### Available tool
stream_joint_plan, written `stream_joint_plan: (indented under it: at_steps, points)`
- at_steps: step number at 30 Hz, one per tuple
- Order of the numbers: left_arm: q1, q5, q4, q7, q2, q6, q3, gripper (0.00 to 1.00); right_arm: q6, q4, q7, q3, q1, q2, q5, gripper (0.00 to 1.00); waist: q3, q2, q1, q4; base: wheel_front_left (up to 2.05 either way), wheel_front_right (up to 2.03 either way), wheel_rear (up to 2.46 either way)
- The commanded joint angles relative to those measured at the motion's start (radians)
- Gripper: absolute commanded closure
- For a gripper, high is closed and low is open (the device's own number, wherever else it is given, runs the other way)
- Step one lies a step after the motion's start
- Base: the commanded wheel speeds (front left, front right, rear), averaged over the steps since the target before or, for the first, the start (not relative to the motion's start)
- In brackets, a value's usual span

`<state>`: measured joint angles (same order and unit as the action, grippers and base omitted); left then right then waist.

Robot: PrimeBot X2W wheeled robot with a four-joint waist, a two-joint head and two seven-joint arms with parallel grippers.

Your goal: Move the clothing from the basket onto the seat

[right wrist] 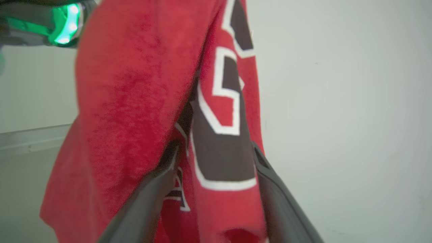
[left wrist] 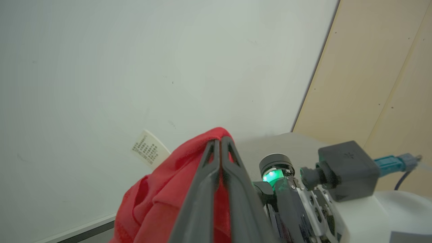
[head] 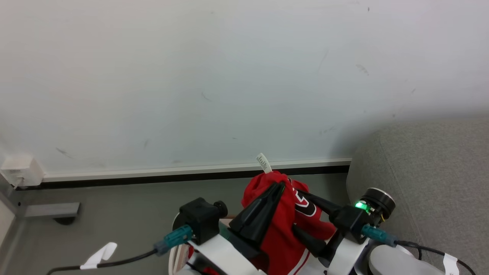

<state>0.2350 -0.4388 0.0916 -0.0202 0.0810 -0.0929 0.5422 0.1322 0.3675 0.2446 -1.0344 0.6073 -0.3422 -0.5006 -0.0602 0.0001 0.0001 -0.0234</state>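
Note:
The red clothing (head: 280, 238) hangs bunched between both grippers above the floor, its black white-edged numeral (right wrist: 224, 148) facing the right wrist camera and its white label (head: 263, 163) sticking up. My left gripper (head: 280, 188) is shut on the top fold, fingers (left wrist: 216, 168) pressed together over the red cloth (left wrist: 158, 199). My right gripper (head: 297, 211) is closing on a thick fold from the right, its fingers (right wrist: 158, 182) still open with the cloth between them. The grey sofa (head: 431, 172) stands just to the right. A sliver of the basket rim (head: 173, 258) shows under my left arm.
A pale wall and its baseboard (head: 191, 170) run close ahead. A white socket box (head: 19, 171) and a grey bracket (head: 49, 209) sit at the far left. A cable with a white tag (head: 100, 255) trails from my left wrist.

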Motion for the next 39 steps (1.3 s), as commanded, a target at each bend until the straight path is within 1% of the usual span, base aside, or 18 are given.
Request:
stream_joint_plan:
  at_steps: [1, 2, 3, 6, 8, 10, 11, 13, 14, 15, 16, 19, 25, 35, 39]
  points:
    - [0.01, -0.003, -0.006, -0.008, -0.001, 0.0, 0.001, 0.98, -0.003, 0.013, -0.002, 0.005, 0.002, 0.007, -0.035, 0.59, 0.0, -0.0001, -0.0001, 0.002, 0.0, 0.0, 0.0]
    - [0.01, -0.003, -0.014, -0.01, -0.003, 0.001, 0.003, 0.97, -0.003, 0.023, -0.004, 0.012, -0.008, 0.023, -0.087, 0.84, 0.0, -0.0001, -0.0001, 0.005, 0.0, 0.0, 0.0]
    - [0.011, -0.005, -0.021, -0.014, -0.004, 0.002, 0.005, 0.98, -0.003, 0.033, -0.006, 0.023, -0.012, 0.033, -0.127, 1.0, -0.001, -0.0001, -0.0001, 0.007, 0.0, 0.0, 0.0]
    - [0.01, -0.007, -0.046, -0.021, -0.005, 0.004, 0.01, 1.0, -0.003, 0.046, -0.005, 0.027, -0.001, 0.041, -0.209, 1.0, -0.002, -0.0001, -0.0001, 0.006, 0.0, 0.0, 0.0]
    - [0.01, 0.004, -0.063, -0.03, -0.001, 0.008, 0.01, 1.0, -0.003, 0.051, -0.001, 0.033, 0.004, 0.041, -0.243, 1.0, -0.002, -0.0001, -0.0001, 0.004, 0.0, 0.0, 0.0]
    - [0.009, 0.011, -0.08, -0.036, 0.003, 0.012, 0.009, 0.97, -0.003, 0.053, 0.003, 0.041, 0.004, 0.04, -0.276, 1.0, -0.002, -0.0001, -0.0001, 0.0, 0.0, 0.0, 0.0]
    - [0.009, 0.014, -0.087, -0.04, 0.003, 0.015, 0.008, 0.91, -0.003, 0.052, 0.005, 0.049, 0.002, 0.038, -0.291, 1.0, -0.001, -0.0001, -0.0001, -0.002, 0.0, 0.0, 0.0]
    - [0.009, 0.02, -0.104, -0.049, 0.004, 0.022, 0.005, 0.61, -0.003, 0.047, 0.005, 0.063, -0.003, 0.033, -0.323, 1.0, 0.001, -0.0001, -0.0001, -0.008, 0.0, 0.0, 0.0]
    - [0.008, 0.022, -0.111, -0.052, 0.004, 0.022, 0.006, 0.38, -0.003, 0.044, 0.006, 0.07, -0.006, 0.031, -0.343, 1.0, 0.002, -0.0001, -0.0001, -0.011, 0.0, 0.0, 0.0]
    - [0.009, 0.026, -0.118, -0.057, 0.004, 0.024, 0.007, 0.06, -0.003, 0.041, 0.007, 0.08, -0.009, 0.027, -0.36, 1.0, 0.004, -0.0001, -0.0001, -0.014, 0.0, 0.0, 0.0]
    - [0.011, 0.03, -0.126, -0.06, 0.005, 0.027, 0.009, 0.0, -0.003, 0.039, 0.007, 0.088, -0.011, 0.022, -0.375, 1.0, 0.005, -0.0001, -0.0001, -0.017, 0.0, 0.0, 0.0]
    - [0.017, 0.042, -0.154, -0.064, 0.01, 0.039, 0.014, 0.0, -0.003, 0.036, 0.002, 0.107, -0.009, 0.001, -0.408, 1.0, 0.009, -0.0001, -0.0001, -0.031, 0.0, 0.0, 0.0]
    - [0.024, 0.058, -0.188, -0.087, 0.007, 0.035, 0.037, 0.0, -0.003, 0.02, 0.007, 0.154, 0.001, -0.038, -0.427, 1.0, 0.015, -0.0001, -0.0001, -0.075, 0.0, 0.0, 0.0]
    - [0.035, 0.067, -0.226, -0.121, 0.002, 0.035, 0.061, 0.0, -0.003, -0.024, 0.011, 0.239, -0.011, -0.096, -0.413, 1.0, 0.027, -0.0001, -0.0001, -0.211, 0.0, 0.0, 0.0]
    - [0.045, 0.064, -0.233, -0.13, 0.002, 0.036, 0.065, 0.0, -0.003, -0.045, 0.006, 0.275, -0.023, -0.113, -0.401, 1.0, 0.037, -0.0001, -0.0001, -0.256, 0.0, 0.0, 0.0]
